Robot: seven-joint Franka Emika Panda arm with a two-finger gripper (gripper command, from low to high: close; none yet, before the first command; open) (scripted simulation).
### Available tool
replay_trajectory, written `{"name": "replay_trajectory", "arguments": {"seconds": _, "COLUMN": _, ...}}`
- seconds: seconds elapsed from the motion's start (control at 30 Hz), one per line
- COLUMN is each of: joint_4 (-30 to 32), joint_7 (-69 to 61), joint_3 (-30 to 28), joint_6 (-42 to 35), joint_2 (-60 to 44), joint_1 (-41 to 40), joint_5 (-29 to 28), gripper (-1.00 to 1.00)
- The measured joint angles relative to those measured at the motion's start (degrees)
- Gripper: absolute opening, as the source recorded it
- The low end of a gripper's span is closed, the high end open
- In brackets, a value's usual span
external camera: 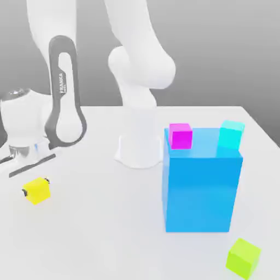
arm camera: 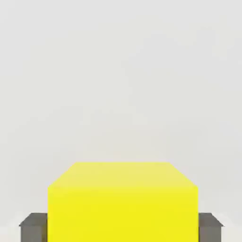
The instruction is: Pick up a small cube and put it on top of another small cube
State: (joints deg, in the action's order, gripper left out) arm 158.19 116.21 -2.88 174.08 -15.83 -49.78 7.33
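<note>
The small bright-yellow cube (external camera: 37, 191) sits on the white table (external camera: 109, 229), far over on the exterior view's left, and the gripper (external camera: 36, 186) is down around it. In the hand view the dark grey fingers (arm camera: 33, 228) press against the two opposite sides of the yellow block (arm camera: 123, 203), so the jaws are clamped on it. The cube looks to be resting on the tabletop, not lifted.

So I judge the grasp is made and everything else is left: raising the cube, carrying it across, and setting it on another small cube. The candidates stand well apart from it: a small magenta cube (external camera: 180, 135) and a small cyan cube (external camera: 231, 134) by the top of the tall blue block (external camera: 201, 183), and a lime-green cube (external camera: 243, 258) on the table near the exterior view's lower right. Nothing is stacked yet.
</note>
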Motion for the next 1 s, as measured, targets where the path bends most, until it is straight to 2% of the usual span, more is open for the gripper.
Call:
{"name": "replay_trajectory", "arguments": {"seconds": 0.1, "joint_4": 0.0, "joint_7": 0.1, "joint_3": 0.1, "joint_6": -0.1, "joint_2": 0.1, "joint_1": -0.1, "joint_5": -0.1, "gripper": -1.0}}
{"name": "replay_trajectory", "arguments": {"seconds": 0.33, "joint_4": 2.1, "joint_7": 4.0, "joint_3": -3.0, "joint_6": -10.8, "joint_2": 13.2, "joint_1": 2.0, "joint_5": -5.8, "gripper": -1.0}}
{"name": "replay_trajectory", "arguments": {"seconds": 0.7, "joint_4": -4.5, "joint_7": -11.4, "joint_3": 1.2, "joint_6": -24.9, "joint_2": 31.2, "joint_1": 12.4, "joint_5": -1.9, "gripper": -1.0}}
{"name": "replay_trajectory", "arguments": {"seconds": 1.0, "joint_4": -9.6, "joint_7": -22.8, "joint_3": 7.0, "joint_6": -32.3, "joint_2": 40.2, "joint_1": 23.7, "joint_5": -1.1, "gripper": -1.0}}
